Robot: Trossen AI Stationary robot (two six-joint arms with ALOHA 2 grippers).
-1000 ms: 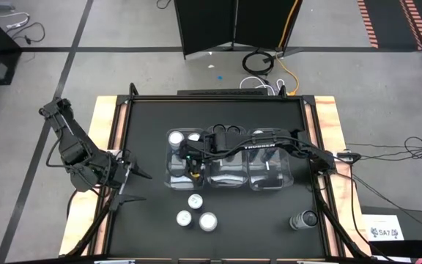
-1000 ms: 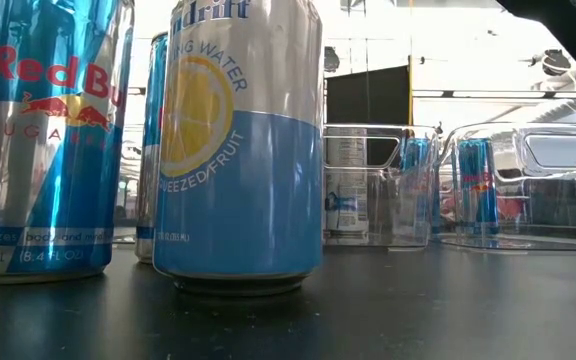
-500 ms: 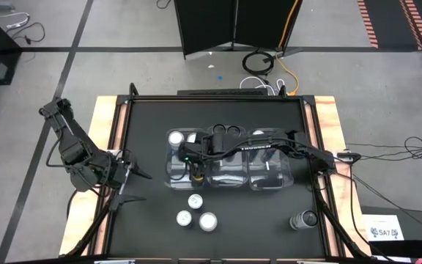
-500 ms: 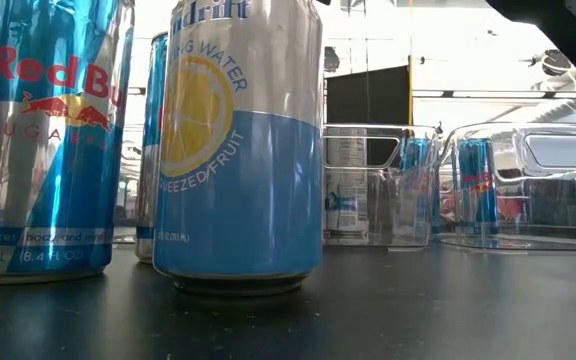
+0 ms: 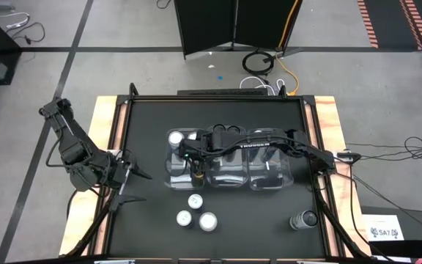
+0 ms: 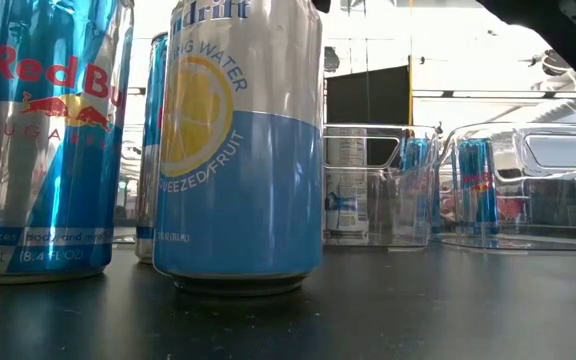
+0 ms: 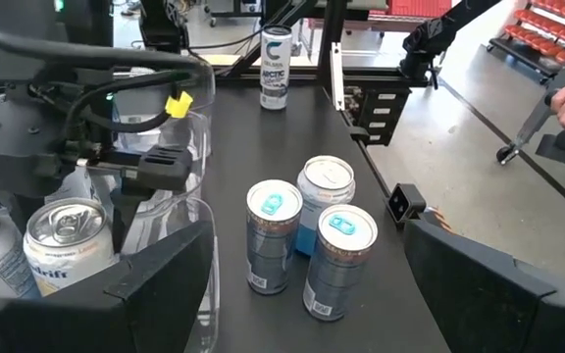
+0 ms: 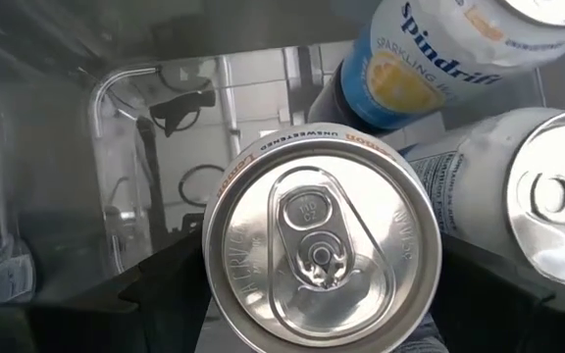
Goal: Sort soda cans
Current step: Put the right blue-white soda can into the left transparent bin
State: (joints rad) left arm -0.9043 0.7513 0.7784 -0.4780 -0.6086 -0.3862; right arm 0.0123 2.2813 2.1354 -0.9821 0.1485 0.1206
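Three clear bins (image 5: pixel 229 176) stand in a row mid-table, with soda cans in them. My right gripper (image 5: pixel 193 166) reaches into the left bin (image 5: pixel 173 172). It is shut on a silver-topped can (image 8: pixel 317 245) beside a Spindrift can (image 8: pixel 410 69) and another silver-topped can (image 8: pixel 547 196). Three cans (image 5: pixel 196 213) stand on the black table near its front, large in the low view (image 6: pixel 238 150). A white can (image 5: pixel 302 219) is at the front right. My left gripper (image 5: pixel 143 185) waits open at the table's left edge. My right gripper has the silver-topped can between its two fingers, one against each side just under the top rim (image 8: pixel 222 294). The fingers slant down from above. The can stands upright inside the left bin. Whether its bottom rests on the bin floor is hidden by the can itself.
Two silver tops (image 5: pixel 184 137) show at the left bin's far end, and dark tops (image 5: pixel 227 130) in the middle bin. My right arm (image 5: pixel 269 144) lies across all three bins. Bare black table lies between the bins and the front cans. Wooden strips (image 5: pixel 108 147) edge the table.
My right arm has reached slightly farther toward the table's left over the bins. Its gripper has sunk a little in the left bin with the can. The cans on the table have stayed put.
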